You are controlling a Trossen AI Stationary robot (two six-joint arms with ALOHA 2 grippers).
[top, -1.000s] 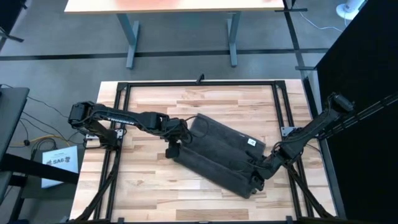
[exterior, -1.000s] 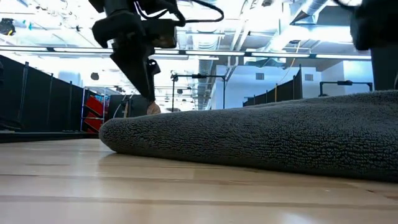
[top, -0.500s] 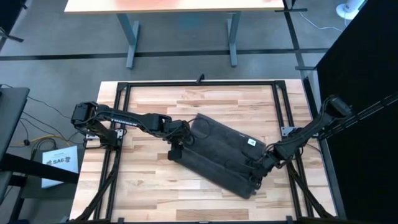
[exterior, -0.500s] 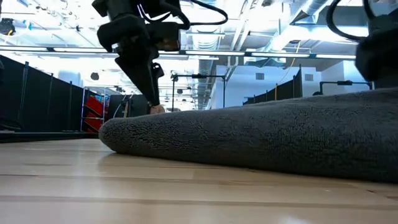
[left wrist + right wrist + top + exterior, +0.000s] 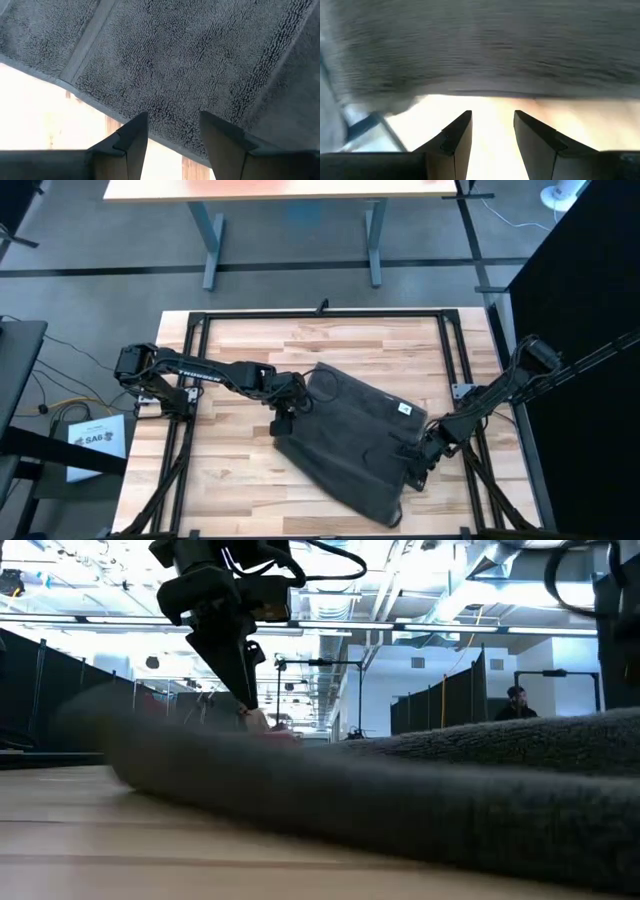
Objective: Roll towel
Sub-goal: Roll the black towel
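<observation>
towel (image 5: 350,445) sprawls diagonally across table (image 5: 230,480) centre to near-right; left gripper (image 5: 283,420) and right gripper (image 5: 415,470) flank it. Far edge and near-left corner bare wood.

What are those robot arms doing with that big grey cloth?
They are working on a dark grey towel that lies slanted on the wooden table. The left claw is at one end of it and the right claw at the other, both open with nothing pinched. The towel lies spread out, not rolled up.
</observation>
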